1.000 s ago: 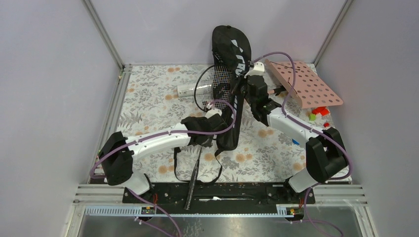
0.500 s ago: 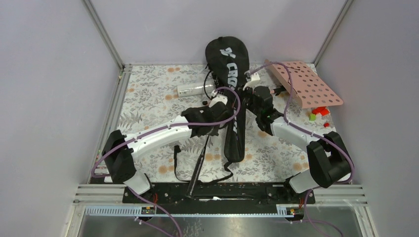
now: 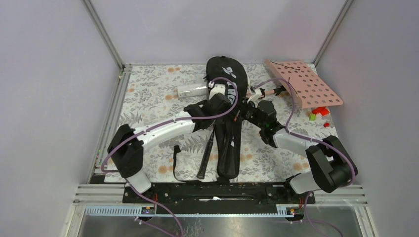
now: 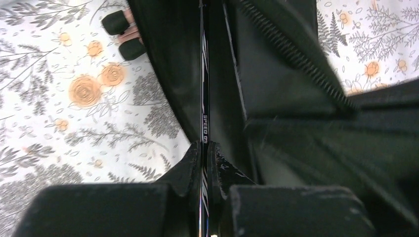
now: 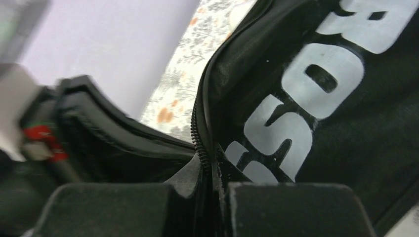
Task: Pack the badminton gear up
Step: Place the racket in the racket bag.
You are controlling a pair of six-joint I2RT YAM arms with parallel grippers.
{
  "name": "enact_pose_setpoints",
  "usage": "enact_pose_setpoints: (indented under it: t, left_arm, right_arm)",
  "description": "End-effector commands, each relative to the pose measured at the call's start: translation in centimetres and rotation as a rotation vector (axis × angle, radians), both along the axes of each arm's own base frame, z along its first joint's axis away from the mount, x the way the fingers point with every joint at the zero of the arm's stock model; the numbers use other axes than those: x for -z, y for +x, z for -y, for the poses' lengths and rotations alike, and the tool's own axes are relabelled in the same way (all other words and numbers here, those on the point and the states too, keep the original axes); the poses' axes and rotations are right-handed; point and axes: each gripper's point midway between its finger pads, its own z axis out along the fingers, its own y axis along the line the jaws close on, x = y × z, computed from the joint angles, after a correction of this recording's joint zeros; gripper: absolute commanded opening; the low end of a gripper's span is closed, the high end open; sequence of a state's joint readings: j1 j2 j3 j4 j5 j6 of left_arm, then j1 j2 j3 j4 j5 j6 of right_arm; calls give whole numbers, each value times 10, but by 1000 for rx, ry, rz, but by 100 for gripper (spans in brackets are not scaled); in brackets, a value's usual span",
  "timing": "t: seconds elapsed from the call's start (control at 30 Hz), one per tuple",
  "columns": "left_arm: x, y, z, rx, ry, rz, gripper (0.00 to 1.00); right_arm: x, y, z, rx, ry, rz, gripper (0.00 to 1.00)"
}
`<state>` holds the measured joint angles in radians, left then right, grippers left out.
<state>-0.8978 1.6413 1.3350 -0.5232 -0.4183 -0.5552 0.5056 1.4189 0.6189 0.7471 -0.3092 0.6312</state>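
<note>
**Top view.** The left arm [image 3: 163, 133] is extended from the lower left of the frame to the centre, with its wrist bent over the black racket-shaped fabric bag [image 3: 228, 148]. The right arm [image 3: 291, 139] is folded low from the lower right and reaches leftward to the bag's right edge.

**Wrist views.** The left end effector [image 4: 206, 150] is closed tightly on the shaft of a thin black racket [image 4: 204, 98], which is held between both fingers. The right end effector [image 5: 210, 165] is pinched fully onto the bag's zipper edge.

**Hidden or cut off.** The racket's head is concealed inside the bag, so only the shaft and the black grip are exposed. The bag's white lettering is partly covered by the left wrist in the top view and is cut off at the frame edge in the right wrist view. The right fingertips are masked from above.

**Orientation.** The bag is placed at the centre of the floral-patterned table [image 3: 148, 98]. Its long axis runs from upper centre to lower centre, with the broad head end uppermost. The racket's axis is nearly parallel to it, and the grip points toward the lower left, just beside the bag's narrow end. A long white tube [image 3: 191, 90] lies left of the bag's head, roughly horizontal in the frame.
</note>
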Motion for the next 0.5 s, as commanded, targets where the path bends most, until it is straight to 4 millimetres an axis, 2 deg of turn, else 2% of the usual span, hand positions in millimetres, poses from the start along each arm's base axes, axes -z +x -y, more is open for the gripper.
enact_pose_setpoints:
  t: [0.0, 0.1, 0.2, 0.27, 0.47]
  left_arm:
    - [-18, 37, 33, -73, -152, 139, 0]
    - [-11, 51, 34, -111, -138, 179, 0]
    - [-12, 62, 39, -113, -163, 192, 0]
    - [-14, 71, 40, -130, -187, 211, 0]
    - [-11, 98, 41, -194, -270, 202, 0]
  right_arm:
    - [-50, -27, -33, -214, 277, -41, 0]
    - [-57, -43, -47, -351, 364, -128, 0]
    - [-66, -58, -53, -460, 445, -186, 0]
    - [-63, -61, -53, -486, 454, -201, 0]
    - [-20, -52, -44, -352, 265, -233, 0]
